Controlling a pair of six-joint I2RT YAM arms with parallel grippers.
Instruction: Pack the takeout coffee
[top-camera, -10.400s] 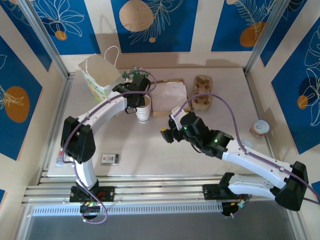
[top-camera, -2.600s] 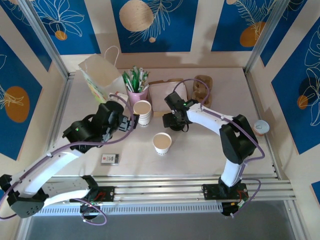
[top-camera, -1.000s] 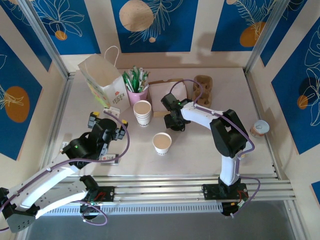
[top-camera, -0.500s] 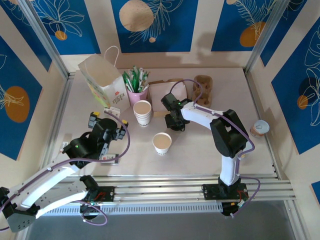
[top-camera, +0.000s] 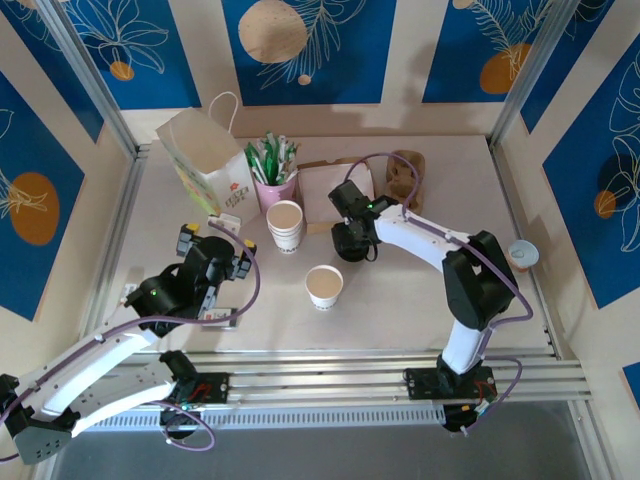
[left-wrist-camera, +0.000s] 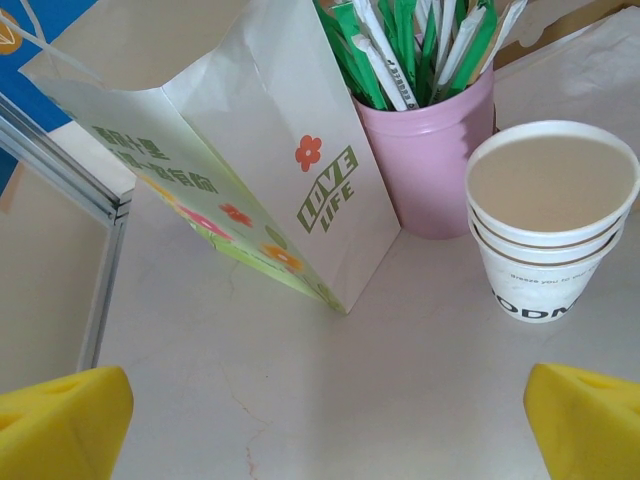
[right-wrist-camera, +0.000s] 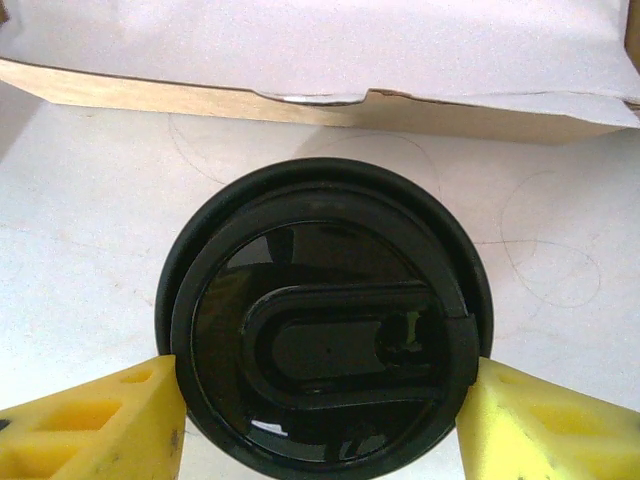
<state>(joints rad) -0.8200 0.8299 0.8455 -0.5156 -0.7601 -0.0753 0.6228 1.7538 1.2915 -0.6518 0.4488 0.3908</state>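
Bright, even overhead light leaves soft, short shadows on the worktop (top-camera: 400, 300). Small glints mark the glossy black lid (right-wrist-camera: 325, 350). Wrist views are sharp centrally, softer at the bottom corners.

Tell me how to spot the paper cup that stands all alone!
Start at the white flowered paper bag at the back left; just right of it stand a pink cup of green-and-white sticks and a stack of cream paper cups. Come forward and slightly right to the single cream paper cup. Unlike the stack, it is one lidless cup standing alone.
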